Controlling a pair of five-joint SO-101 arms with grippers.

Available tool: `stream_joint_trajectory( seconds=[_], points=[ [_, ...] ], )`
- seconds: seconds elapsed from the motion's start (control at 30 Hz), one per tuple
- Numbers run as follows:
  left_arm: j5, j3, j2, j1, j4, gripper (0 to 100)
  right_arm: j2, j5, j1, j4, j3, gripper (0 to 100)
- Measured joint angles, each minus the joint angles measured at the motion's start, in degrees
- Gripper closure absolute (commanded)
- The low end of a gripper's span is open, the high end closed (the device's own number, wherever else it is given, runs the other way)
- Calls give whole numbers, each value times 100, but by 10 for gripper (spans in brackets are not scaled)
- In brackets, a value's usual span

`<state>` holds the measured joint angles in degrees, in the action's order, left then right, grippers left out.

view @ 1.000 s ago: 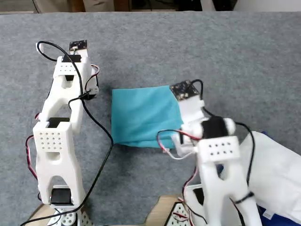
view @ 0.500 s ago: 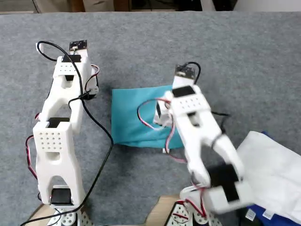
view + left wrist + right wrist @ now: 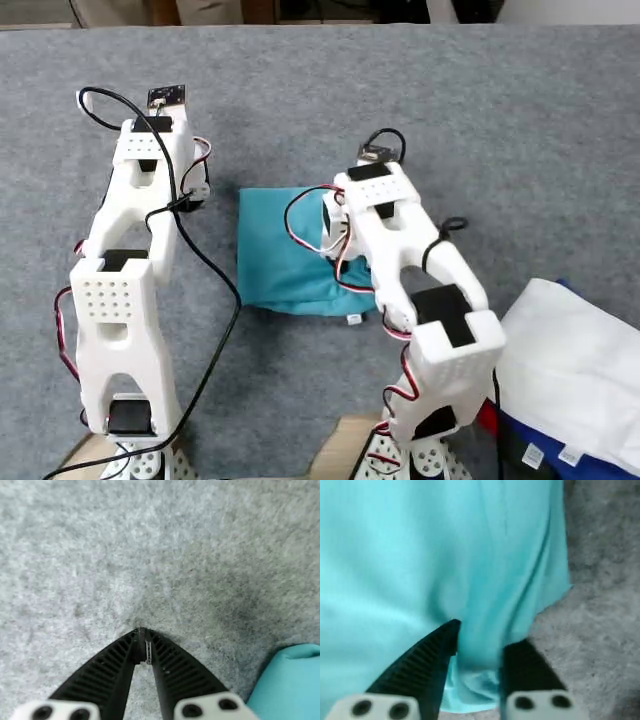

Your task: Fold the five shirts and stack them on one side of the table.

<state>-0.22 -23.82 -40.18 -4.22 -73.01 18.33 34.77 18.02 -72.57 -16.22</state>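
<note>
Teal shirt (image 3: 280,260): folded, flat at table (image 3: 520,110) centre | right pincer (image 3: 480,647): narrowly parted, tips on the teal shirt's near-right part | left pincer (image 3: 143,639): tips together, gripping nothing, over bare table just left of the teal shirt | white shirt (image 3: 585,365): near right, atop blue item (image 3: 525,450).

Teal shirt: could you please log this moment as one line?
left gripper shut | right gripper open, over teal shirt
</note>
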Motion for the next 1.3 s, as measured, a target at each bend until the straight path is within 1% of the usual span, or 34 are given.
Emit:
stream_joint_trajectory(
  seconds=[0.23, 0.43, 0.47, 0.53, 0.63, 0.73, 0.9, 1.07, 1.17, 1.3],
  points=[
    [0, 0, 0, 0, 0, 982, 26, -123, -9, -35, 35, 995],
    [0, 0, 0, 0, 0, 982, -396, -123, 0, -185, 18, 995],
    [9, 0, 0, 0, 0, 982, -536, -123, -35, -255, 18, 995],
    [299, 0, 0, -70, 70, 982, -844, -132, -202, -431, 18, 995],
    [571, 0, 0, -255, 237, 982, -1266, -132, -607, -765, 18, 995],
    [633, 0, 0, -308, 273, 982, -1732, -193, -1116, -1196, 18, 995],
    [633, 0, 0, -308, 273, 982, -2699, -659, -2242, -1969, 18, 995],
    [633, 0, 0, -308, 273, 982, -3780, -1178, -3789, -2532, 18, 995],
    [633, 0, 0, -308, 273, 982, -4440, -1732, -4791, -2690, 18, 994],
    [633, 0, 0, -308, 273, 982, -5020, -2593, -6330, -2690, 18, 994]
  ],
)
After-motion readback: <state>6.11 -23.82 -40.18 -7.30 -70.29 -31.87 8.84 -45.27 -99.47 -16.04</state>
